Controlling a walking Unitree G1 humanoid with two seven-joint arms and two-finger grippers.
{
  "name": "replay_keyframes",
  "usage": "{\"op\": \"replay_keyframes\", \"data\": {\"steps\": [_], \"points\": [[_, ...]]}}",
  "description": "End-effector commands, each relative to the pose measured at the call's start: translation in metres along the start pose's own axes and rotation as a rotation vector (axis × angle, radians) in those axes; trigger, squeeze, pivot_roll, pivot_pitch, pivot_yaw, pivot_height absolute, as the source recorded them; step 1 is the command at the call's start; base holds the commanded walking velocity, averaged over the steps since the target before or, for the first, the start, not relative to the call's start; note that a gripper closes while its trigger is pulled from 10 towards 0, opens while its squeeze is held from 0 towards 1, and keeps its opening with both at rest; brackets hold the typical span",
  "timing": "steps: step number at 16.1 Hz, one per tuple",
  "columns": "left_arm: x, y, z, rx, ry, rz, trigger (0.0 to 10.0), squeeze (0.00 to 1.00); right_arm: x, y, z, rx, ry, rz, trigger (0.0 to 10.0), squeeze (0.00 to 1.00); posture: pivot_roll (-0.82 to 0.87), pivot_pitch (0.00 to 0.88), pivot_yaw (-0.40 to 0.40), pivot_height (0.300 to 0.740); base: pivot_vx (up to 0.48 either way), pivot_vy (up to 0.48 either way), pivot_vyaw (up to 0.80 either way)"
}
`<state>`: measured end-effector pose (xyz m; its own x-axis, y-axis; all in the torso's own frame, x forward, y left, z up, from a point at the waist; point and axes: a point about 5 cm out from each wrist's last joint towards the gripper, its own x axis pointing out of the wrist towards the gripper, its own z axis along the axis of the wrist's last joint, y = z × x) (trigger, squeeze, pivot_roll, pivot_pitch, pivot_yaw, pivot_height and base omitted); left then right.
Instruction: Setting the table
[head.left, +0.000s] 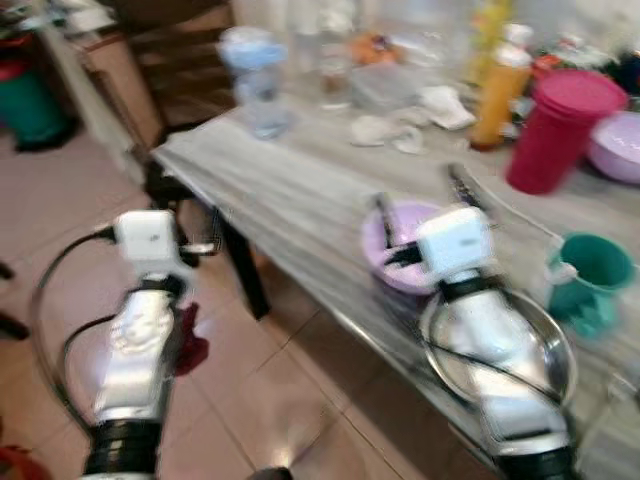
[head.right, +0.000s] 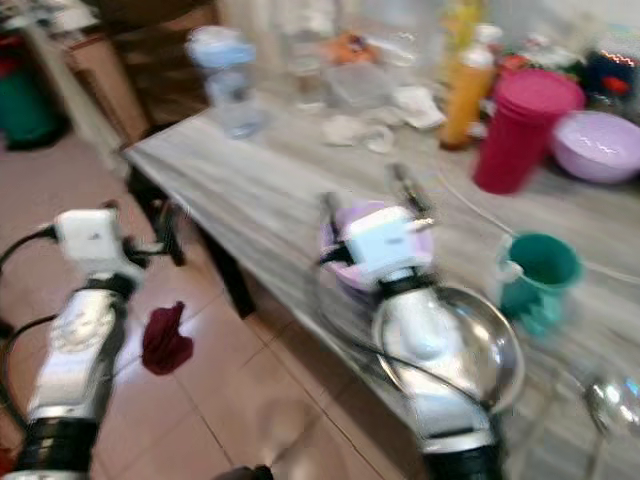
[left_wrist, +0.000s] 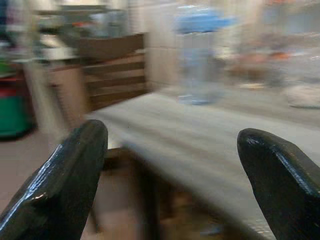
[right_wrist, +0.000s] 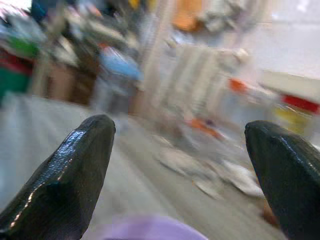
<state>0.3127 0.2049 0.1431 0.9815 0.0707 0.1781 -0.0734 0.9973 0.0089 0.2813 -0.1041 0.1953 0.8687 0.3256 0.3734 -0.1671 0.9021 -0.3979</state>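
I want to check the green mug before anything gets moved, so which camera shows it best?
The right eye view: the green mug sits whole on the table, beside the steel bowl, clear of the right hand. The left eye view shows it nearer the frame edge. In the wrist views I cannot make it out.

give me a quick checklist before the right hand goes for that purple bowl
1. Right hand open: ok, its fingers stand wide apart in the right wrist view.
2. Right hand empty: ok.
3. Right hand over the purple bowl: ok, bowl rim sits just below the fingers.
4. Steel bowl out of the way: cannot tell, the arm covers part of it.
5. Left hand away from the table: ok, it hangs open off the corner, above the floor.
6. Picture sharp enough to aim: not ok, all views are blurred.
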Motion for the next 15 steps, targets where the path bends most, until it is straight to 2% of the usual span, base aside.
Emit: {"op": "replay_keyframes", "data": {"steps": [1, 10, 13, 15], "points": [[0.002, 0.003, 0.000, 0.034, -0.014, 0.049, 10.0, 0.00, 0.001, -0.005, -0.001, -0.016, -0.005, -0.015, 10.0, 0.00, -0.17, 0.034, 0.087, 0.740, 0.000, 0.000, 0.80], [0.003, 0.000, -0.009, 0.047, -0.006, 0.087, 10.0, 0.00, 0.004, -0.002, -0.004, -0.001, -0.011, -0.004, 10.0, 0.00, -0.16, 0.006, 0.084, 0.740, 0.000, 0.000, 0.80], [0.003, -0.002, -0.012, 0.046, 0.004, 0.097, 10.0, 0.00, 0.004, 0.000, -0.006, 0.016, -0.008, 0.002, 10.0, 0.00, -0.16, 0.008, 0.086, 0.740, 0.000, 0.000, 0.45], [0.002, -0.003, -0.013, 0.046, 0.007, 0.100, 10.0, 0.00, 0.003, 0.000, -0.007, 0.019, -0.003, 0.003, 10.0, 0.00, -0.16, 0.012, 0.083, 0.740, 0.000, 0.281, 0.00]]}}
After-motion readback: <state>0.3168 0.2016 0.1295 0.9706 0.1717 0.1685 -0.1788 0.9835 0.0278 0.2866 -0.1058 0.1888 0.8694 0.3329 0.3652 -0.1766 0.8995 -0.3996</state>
